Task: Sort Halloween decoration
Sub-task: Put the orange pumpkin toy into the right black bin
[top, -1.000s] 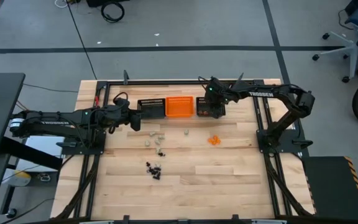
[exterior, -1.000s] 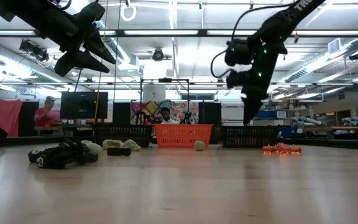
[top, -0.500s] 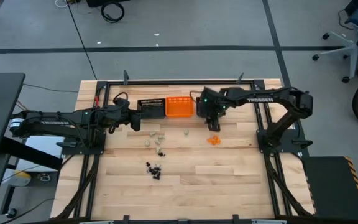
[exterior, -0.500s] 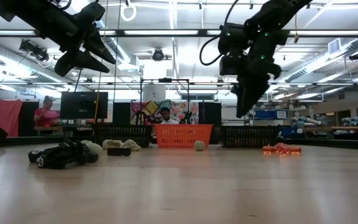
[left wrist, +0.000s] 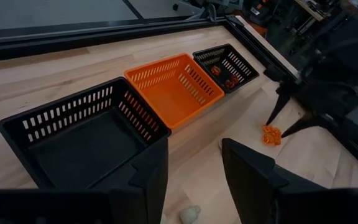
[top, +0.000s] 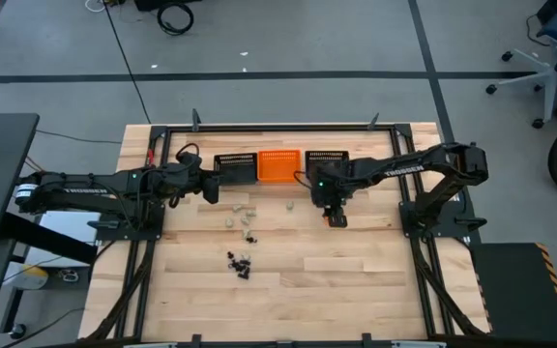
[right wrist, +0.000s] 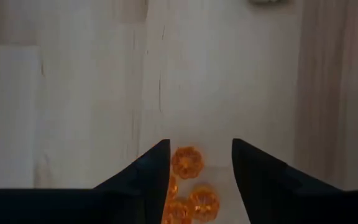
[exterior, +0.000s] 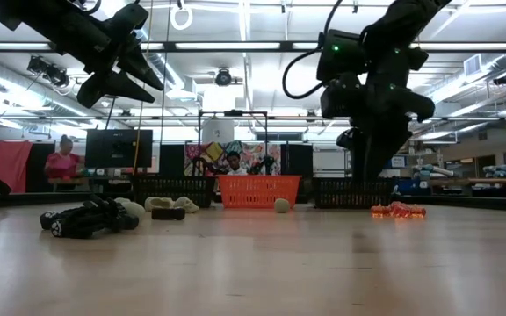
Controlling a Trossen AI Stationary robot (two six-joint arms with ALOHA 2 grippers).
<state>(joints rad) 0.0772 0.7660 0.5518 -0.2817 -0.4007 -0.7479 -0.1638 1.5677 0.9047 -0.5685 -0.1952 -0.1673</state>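
From my seat, the right tool [right wrist: 201, 165] is hanging straight over the little pile of orange trinkets [right wrist: 188, 190] on the tabletop [top: 356, 280], fingers spread apart with the pile showing in the gap between them, nothing gripped. From overhead that same pile [top: 337, 219] sits just in front of the right-hand black basket [top: 326, 160], and a few orange bits are already inside that basket [left wrist: 227, 73].

The left tool [left wrist: 194, 171] is parked up in the air beside the left black basket [left wrist: 79, 140], fingers apart and empty. The orange basket [top: 279, 165] is in the middle of the row of three.

The rest of the decoration is still out on the wood: the pale beige pieces [top: 242, 215] are scattered in front of the left and middle baskets, with one more [top: 289, 206] off on its own, and the black ones [top: 240, 263] are clumped nearer the front edge. At table level, the black heap [exterior: 86, 218] is closest to the camera, and there's a person [exterior: 61, 158] in the room behind.
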